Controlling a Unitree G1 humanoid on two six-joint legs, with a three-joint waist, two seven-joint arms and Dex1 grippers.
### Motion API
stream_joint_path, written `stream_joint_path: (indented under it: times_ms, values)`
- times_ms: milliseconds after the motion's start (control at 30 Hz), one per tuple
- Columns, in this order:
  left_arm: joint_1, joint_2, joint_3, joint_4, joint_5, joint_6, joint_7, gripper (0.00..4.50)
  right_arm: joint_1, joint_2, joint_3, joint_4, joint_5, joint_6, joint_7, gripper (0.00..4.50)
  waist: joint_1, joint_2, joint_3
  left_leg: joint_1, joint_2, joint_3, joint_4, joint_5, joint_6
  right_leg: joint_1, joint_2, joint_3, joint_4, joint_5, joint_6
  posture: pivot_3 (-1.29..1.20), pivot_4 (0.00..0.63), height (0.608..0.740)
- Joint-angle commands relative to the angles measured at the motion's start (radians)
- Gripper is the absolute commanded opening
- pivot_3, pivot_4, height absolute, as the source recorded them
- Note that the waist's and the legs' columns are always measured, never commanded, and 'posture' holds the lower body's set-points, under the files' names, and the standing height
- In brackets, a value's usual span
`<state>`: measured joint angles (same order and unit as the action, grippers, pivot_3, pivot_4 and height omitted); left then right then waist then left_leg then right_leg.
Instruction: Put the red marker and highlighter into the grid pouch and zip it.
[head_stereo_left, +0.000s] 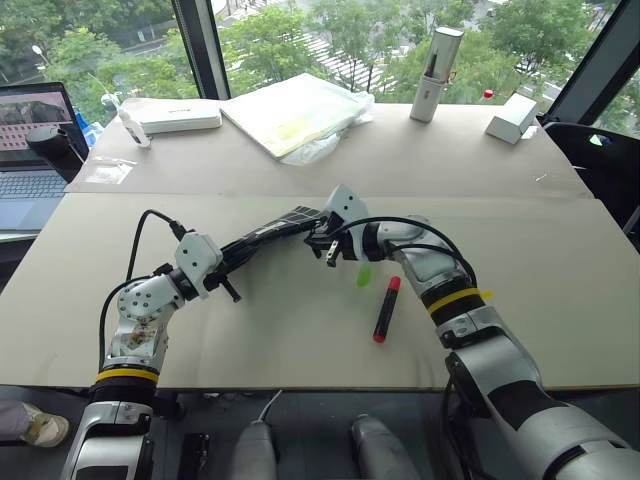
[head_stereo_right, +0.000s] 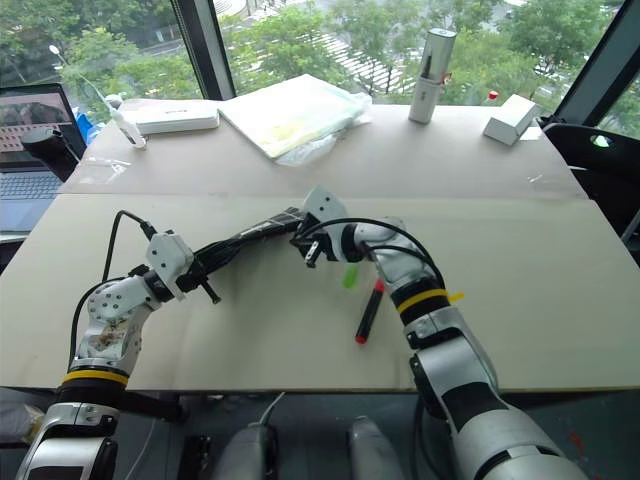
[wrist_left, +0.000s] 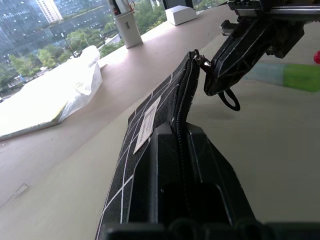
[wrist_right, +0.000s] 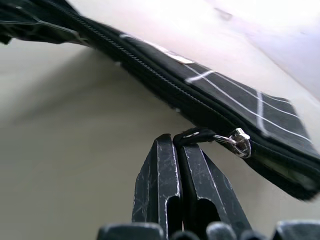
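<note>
The grid pouch (head_stereo_left: 278, 230), black with thin white lines, hangs edge-up just above the table, zipper on top. My left gripper (head_stereo_left: 232, 262) is shut on its near end, and its fingers (wrist_left: 210, 165) clamp both sides of the fabric. At the pouch's far end my right gripper (wrist_right: 175, 142) is shut on the black zipper pull strap (wrist_right: 192, 135), beside the metal slider (wrist_right: 239, 141). The highlighter (head_stereo_left: 363, 275) lies on the table just below the right gripper. The red marker (head_stereo_left: 386, 308) lies beside it, closer to the front edge.
The beige table (head_stereo_left: 300, 345) carries a white box (head_stereo_left: 175, 115), a plastic-wrapped pad (head_stereo_left: 295, 110), a white cylinder holder (head_stereo_left: 437, 75) and a small white box (head_stereo_left: 512, 118) along the back. A laptop (head_stereo_left: 30, 150) stands at the far left.
</note>
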<state>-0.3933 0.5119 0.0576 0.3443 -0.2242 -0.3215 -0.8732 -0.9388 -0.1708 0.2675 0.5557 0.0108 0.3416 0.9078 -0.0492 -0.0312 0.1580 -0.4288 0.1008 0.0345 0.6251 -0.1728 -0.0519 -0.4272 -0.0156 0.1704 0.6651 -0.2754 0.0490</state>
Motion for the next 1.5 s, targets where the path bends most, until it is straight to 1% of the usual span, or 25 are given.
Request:
stream_joint_path:
  times_ms: [33, 233, 367, 533, 600, 633, 667, 700, 733, 800, 833, 867, 900, 1000, 1100, 1167, 1233, 1300, 1367, 1433, 1500]
  values:
    - [-0.018, -0.005, 0.0, -0.019, -0.001, 0.004, 0.008, 0.0, -0.012, 0.037, 0.032, -0.091, 0.001, 0.012, 0.007, 0.06, 0.001, 0.0, 0.0, 0.0, 0.0, 0.0, 0.0, 0.0, 0.0, 0.0, 0.0, 0.0, 0.0, 0.0, 0.0, 0.0, 0.15, 0.738]
    - [-0.038, -0.005, -0.003, -0.006, -0.002, 0.005, -0.001, 0.0, -0.09, 0.108, 0.036, -0.045, 0.003, 0.004, -0.015, 0.06, 0.001, 0.0, 0.0, 0.0, 0.0, 0.0, 0.0, 0.0, 0.0, 0.0, 0.0, -0.001, 0.0, 0.0, 0.0, 0.0, 0.15, 0.738]
    - [-0.047, -0.004, -0.002, 0.006, -0.002, 0.003, -0.006, 0.0, -0.094, 0.137, 0.064, -0.055, 0.002, 0.009, 0.01, 0.06, 0.004, 0.0, 0.0, -0.001, 0.0, -0.001, 0.0, 0.0, 0.0, 0.0, 0.0, -0.002, -0.001, 0.0, 0.0, 0.0, 0.15, 0.738]
    - [-0.053, -0.006, -0.004, 0.01, -0.002, 0.002, -0.009, 0.0, -0.081, 0.162, 0.081, -0.048, -0.004, 0.011, -0.006, 0.06, 0.003, 0.0, 0.0, -0.001, 0.0, -0.002, 0.0, 0.0, 0.0, 0.0, 0.0, -0.002, 0.0, 0.0, 0.0, 0.0, 0.15, 0.738]
    - [-0.054, -0.007, -0.005, 0.01, -0.002, 0.002, -0.009, 0.0, -0.075, 0.161, 0.069, -0.039, 0.0, 0.008, -0.017, 0.67, 0.003, 0.0, 0.0, -0.001, 0.0, -0.002, 0.0, 0.0, 0.0, 0.0, 0.0, -0.003, 0.0, 0.0, 0.0, 0.0, 0.15, 0.738]
    - [-0.055, -0.007, -0.005, 0.012, -0.002, 0.002, -0.009, 0.0, -0.074, 0.16, 0.062, -0.037, 0.004, 0.012, -0.019, 0.79, 0.003, 0.0, 0.0, -0.001, 0.0, -0.002, 0.0, 0.0, 0.0, 0.0, 0.0, -0.003, 0.0, 0.0, 0.0, 0.0, 0.15, 0.738]
    - [-0.056, -0.007, -0.005, 0.013, -0.002, 0.001, -0.01, 0.0, -0.074, 0.158, 0.057, -0.036, 0.007, 0.015, -0.019, 1.28, 0.004, 0.0, 0.0, -0.001, 0.0, -0.002, 0.0, 0.0, 0.0, 0.0, 0.0, -0.003, 0.0, 0.0, 0.0, 0.0, 0.15, 0.738]
    - [-0.057, -0.006, -0.004, 0.015, -0.002, 0.001, -0.01, 0.0, -0.072, 0.153, 0.049, -0.044, 0.013, 0.021, -0.018, 1.37, 0.003, 0.0, 0.0, -0.001, 0.0, -0.002, 0.0, 0.0, 0.0, 0.0, 0.0, -0.003, 0.0, 0.0, 0.0, 0.0, 0.15, 0.738]
    - [-0.058, -0.006, -0.004, 0.016, -0.002, 0.001, -0.01, 0.0, -0.069, 0.146, 0.047, -0.051, 0.017, 0.023, -0.009, 1.84, 0.003, 0.0, 0.0, -0.001, 0.0, -0.002, 0.0, 0.0, 0.0, 0.0, 0.0, -0.003, -0.001, 0.0, 0.0, 0.0, 0.15, 0.738]
    - [-0.059, -0.007, -0.004, 0.017, -0.003, 0.002, -0.011, 0.0, -0.065, 0.131, 0.04, -0.064, 0.02, 0.032, -0.008, 2.52, 0.003, 0.0, 0.0, -0.001, 0.0, -0.002, 0.0, 0.0, 0.0, 0.0, 0.0, -0.003, -0.001, 0.0, 0.0, 0.0, 0.15, 0.738]
    - [-0.059, -0.007, -0.005, 0.017, -0.003, 0.002, -0.012, 0.0, -0.065, 0.124, 0.027, -0.072, 0.034, 0.057, -0.005, 2.77, 0.003, 0.0, 0.0, -0.001, 0.0, -0.002, 0.0, 0.0, 0.0, 0.0, 0.0, -0.003, -0.001, 0.0, 0.0, 0.0, 0.15, 0.738]
    - [-0.059, -0.008, -0.005, 0.016, -0.004, 0.002, -0.011, 0.0, -0.06, 0.109, 0.019, -0.092, 0.046, 0.076, 0.007, 3.2, 0.003, 0.0, 0.0, -0.001, 0.0, -0.002, 0.0, 0.0, 0.0, 0.0, 0.0, -0.003, -0.001, 0.0, 0.0, 0.0, 0.15, 0.738]
    - [-0.059, -0.009, -0.006, 0.015, -0.004, 0.003, -0.011, 0.0, -0.051, 0.086, 0.01, -0.122, 0.061, 0.103, 0.024, 3.48, 0.004, 0.0, 0.0, -0.001, 0.0, -0.003, 0.0, 0.0, 0.0, 0.0, 0.0, -0.003, -0.001, 0.0, 0.0, 0.0, 0.15, 0.738]
    - [-0.056, -0.011, -0.008, 0.01, -0.005, 0.004, -0.012, 0.0, 0.017, -0.016, -0.008, -0.313, 0.141, 0.207, 0.128, 3.48, 0.011, 0.0, 0.0, -0.002, 0.0, -0.003, 0.001, 0.0, 0.0, 0.0, 0.0, -0.004, -0.001, 0.0, 0.0, 0.0, 0.15, 0.738]
    - [-0.053, -0.014, -0.009, 0.016, -0.004, 0.001, -0.013, 0.0, 0.149, -0.171, -0.035, -0.625, 0.266, 0.299, 0.246, 3.48, 0.015, 0.0, 0.0, -0.004, 0.0, -0.004, 0.001, 0.0, 0.0, 0.0, 0.0, -0.005, -0.002, 0.0, 0.0, 0.0, 0.15, 0.738]
    - [-0.05, -0.017, -0.011, 0.016, -0.004, 0.0, -0.012, 0.0, 0.225, -0.248, -0.057, -0.76, 0.307, 0.323, 0.261, 3.48, 0.015, 0.0, 0.0, -0.004, 0.0, -0.005, 0.001, 0.0, 0.0, 0.0, 0.0, -0.005, -0.002, 0.0, 0.0, 0.0, 0.15, 0.738]
    - [-0.046, -0.02, -0.014, 0.014, -0.003, -0.002, -0.01, 0.0, 0.289, -0.306, -0.083, -0.838, 0.321, 0.365, 0.229, 3.48, 0.009, 0.0, 0.0, -0.004, 0.0, -0.005, 0.001, 0.0, 0.0, 0.0, 0.0, -0.006, -0.002, 0.0, 0.0, 0.0, 0.15, 0.738]
    - [-0.044, -0.024, -0.014, 0.013, -0.003, -0.002, -0.008, 0.0, 0.351, -0.348, -0.118, -0.885, 0.299, 0.422, 0.144, 3.48, 0.006, 0.0, 0.0, -0.003, 0.0, -0.006, 0.001, 0.0, 0.0, 0.001, 0.0, -0.006, -0.001, 0.0, 0.0, 0.0, 0.15, 0.738]
    - [-0.042, -0.028, -0.015, 0.014, -0.002, -0.004, -0.008, 0.0, 0.397, -0.356, -0.171, -0.922, 0.265, 0.503, 0.015, 3.48, 0.006, -0.001, 0.0, -0.002, 0.0, -0.006, 0.001, 0.0, 0.0, 0.002, 0.0, -0.006, -0.001, 0.0, 0.0, 0.0, 0.15, 0.738]
    - [-0.039, -0.03, -0.016, 0.017, -0.002, -0.007, -0.01, 0.0, 0.408, -0.318, -0.246, -0.936, 0.237, 0.608, -0.143, 3.48, 0.006, -0.001, 0.0, -0.002, 0.0, -0.006, 0.001, 0.0, -0.001, 0.002, 0.0, -0.006, -0.001, 0.0, 0.0, 0.0, 0.15, 0.738]
    - [-0.038, -0.031, -0.015, 0.027, -0.002, -0.013, -0.014, 0.0, 0.422, -0.245, -0.348, -1.01, 0.236, 0.747, -0.285, 3.48, 0.007, -0.001, 0.0, -0.002, 0.0, -0.006, 0.001, 0.0, -0.001, 0.002, 0.0, -0.005, -0.001, 0.0, 0.0, 0.0, 0.15, 0.738]
